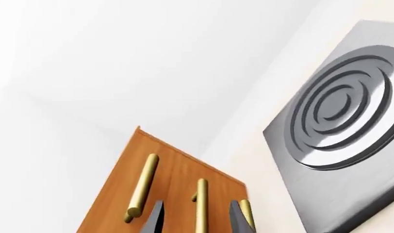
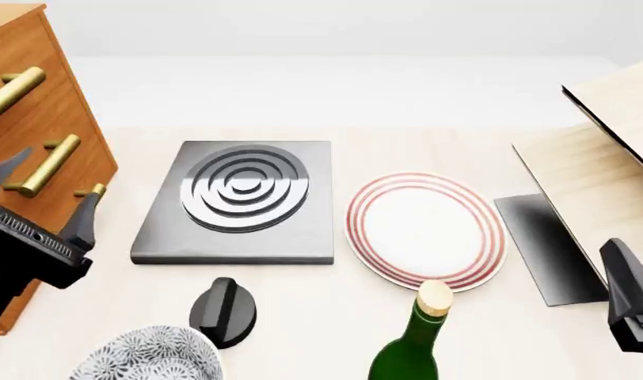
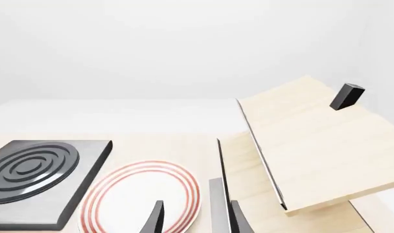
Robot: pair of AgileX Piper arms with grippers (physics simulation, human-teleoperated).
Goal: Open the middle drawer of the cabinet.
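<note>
— Front view first: what sits on the table (image 2: pixel 332 324)?

— A grey hob plate with raised rings (image 2: pixel 240 199) lies just right of the cabinet (image 2: pixel 42 103). Beside it is a white plate with red rings (image 2: pixel 425 229), then a pale wood box with a dark panel (image 2: pixel 596 190) at the far right. Nearer the camera are a black knob (image 2: pixel 222 312), a patterned bowl (image 2: pixel 147 356) and a green bottle with a cork (image 2: pixel 412 340).

— Anything between the left gripper (image 2: pixel 42 194) and the cabinet?

— Nothing. The middle drawer (image 2: pixel 62 162) is at the left edge, its brass handle (image 2: pixel 47 166) lying between the spread fingers; I cannot tell whether they touch it. The left wrist view shows the bar (image 1: pixel 201 206) in the gap too, not yet pinched.

— And the right gripper (image 3: pixel 193 216)?

— Low at the right, fingers apart, holding nothing, beside the box's dark panel.
</note>
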